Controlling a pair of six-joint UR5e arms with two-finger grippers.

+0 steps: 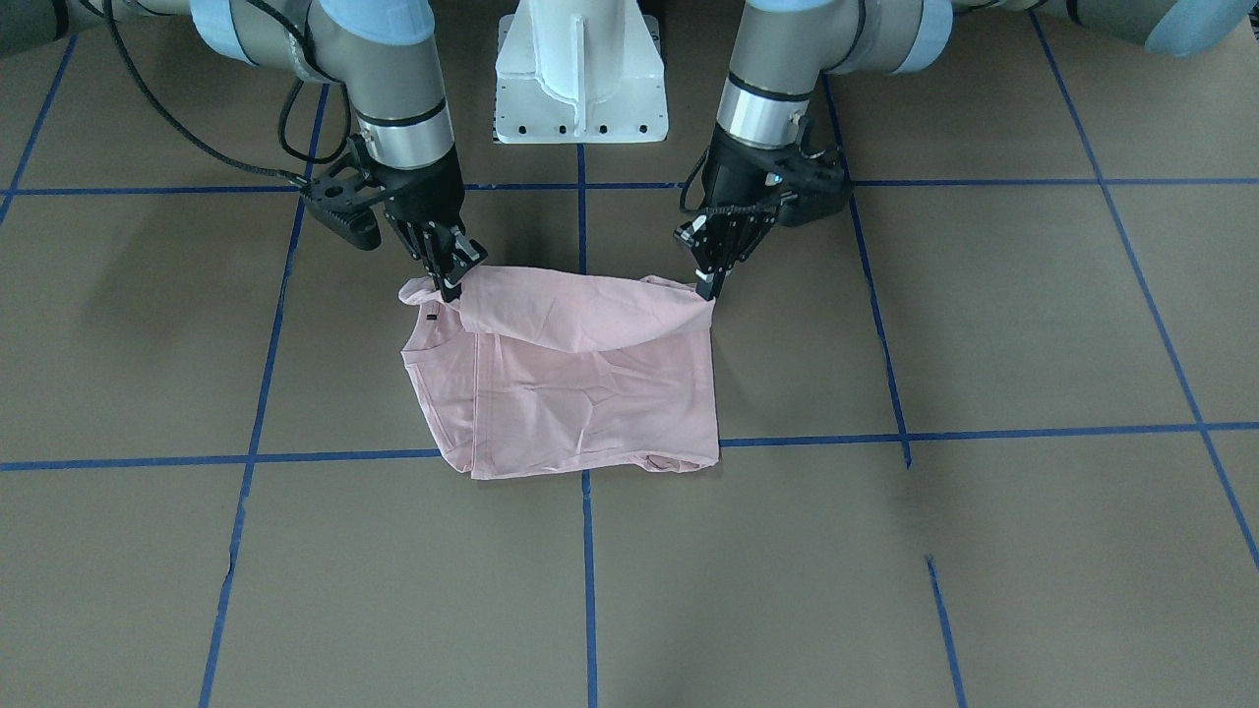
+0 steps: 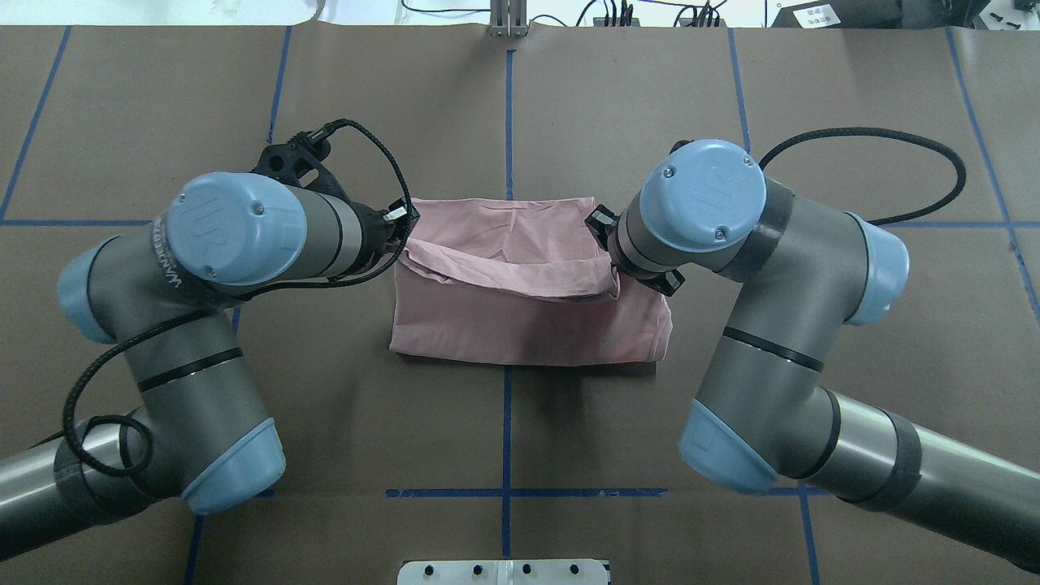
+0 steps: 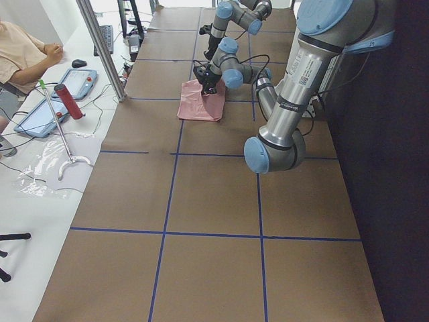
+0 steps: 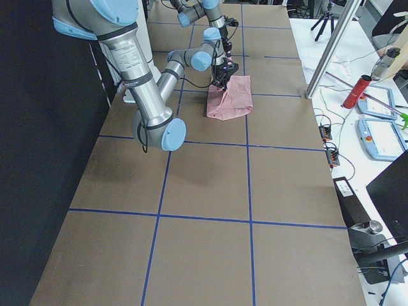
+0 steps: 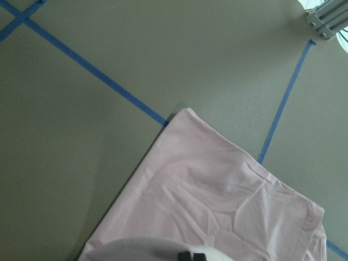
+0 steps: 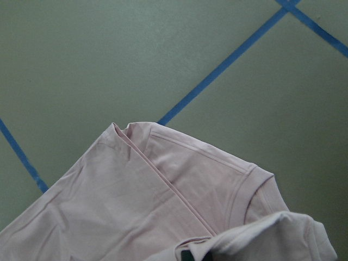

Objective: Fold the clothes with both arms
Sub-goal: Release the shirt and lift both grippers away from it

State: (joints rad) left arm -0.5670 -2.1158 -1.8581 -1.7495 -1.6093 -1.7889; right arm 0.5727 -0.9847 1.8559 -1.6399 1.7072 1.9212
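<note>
While both arms are reaching down just in front of the white pedestal base (image 1: 580,74), the items are standing as follows.

Item 1, pale pink T-shirt (image 1: 590,393): it is lying partly folded on the brown table (image 1: 984,324), in front of the pedestal base and roughly centred on it. It is straddling a blue tape line (image 1: 586,551) that is running straight out from the base. The edge nearest the base is hanging lifted off the table, sagging between the two grippers and draping over the flat layers beneath. Apart from a small black neck label, only plain pink cloth is facing up.

Item 2, small black neck label (image 1: 430,319): it is sitting at the neckline on the right arm's side of the base, just under the right gripper.

Item 3, left gripper (image 1: 706,283): it is pointing down on the left arm's side of the base, its fingers pinching one end of the T-shirt's lifted edge.

Item 4, right gripper (image 1: 448,280): it is pointing down on the opposite side of the base, its fingers pinching the other end of the same edge.

Item 5, left arm (image 2: 219,325) and right arm (image 2: 772,325): both are bending at the elbow and angling inward towards the garment, black cables looping beside them.
</note>
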